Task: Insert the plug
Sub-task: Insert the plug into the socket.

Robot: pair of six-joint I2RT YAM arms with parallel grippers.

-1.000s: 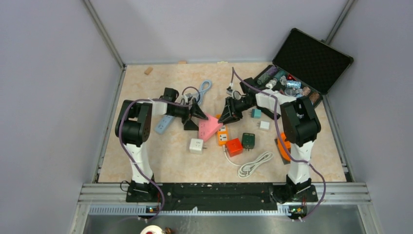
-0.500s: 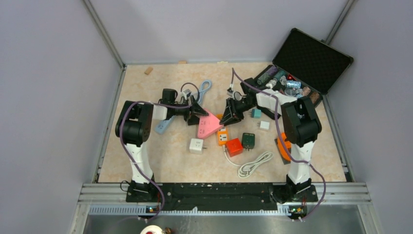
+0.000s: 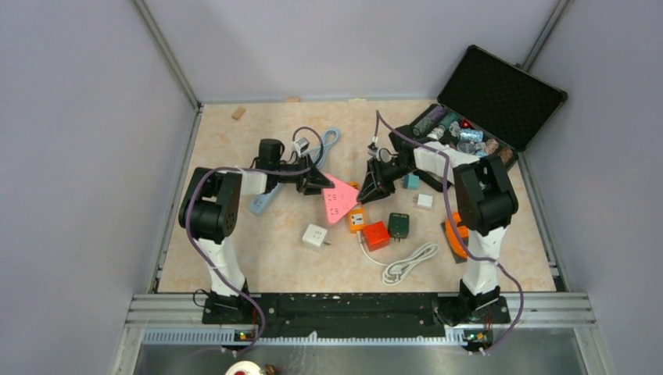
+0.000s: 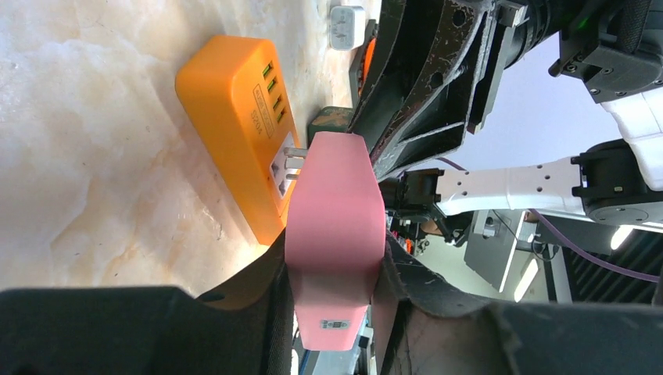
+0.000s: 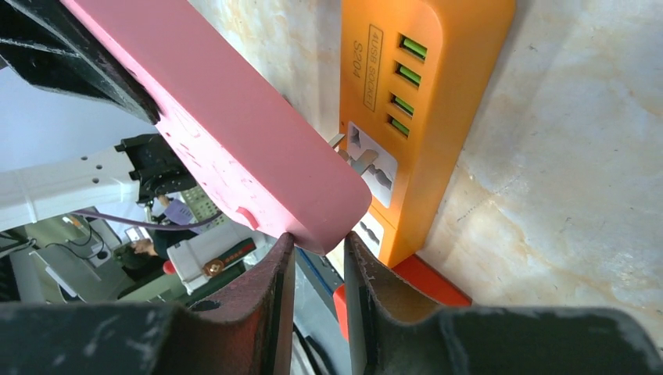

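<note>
The plug is a pink, flat body with metal prongs. My left gripper is shut on its back end and holds it with its broad socket face up. The prongs touch the socket face of an orange power strip lying on the table. My right gripper comes from the other side, its fingertips pinching the pink body's right corner. How deep the prongs sit cannot be told.
Beside the strip lie a red block, a dark green adapter, a white cube adapter and a white cable. A light blue strip lies under the left arm. An open black case stands back right.
The left gripper went from wide open to shut on the pink plug, turning it a little toward the orange strip. The right gripper narrowed a little and shifted slightly right.
</note>
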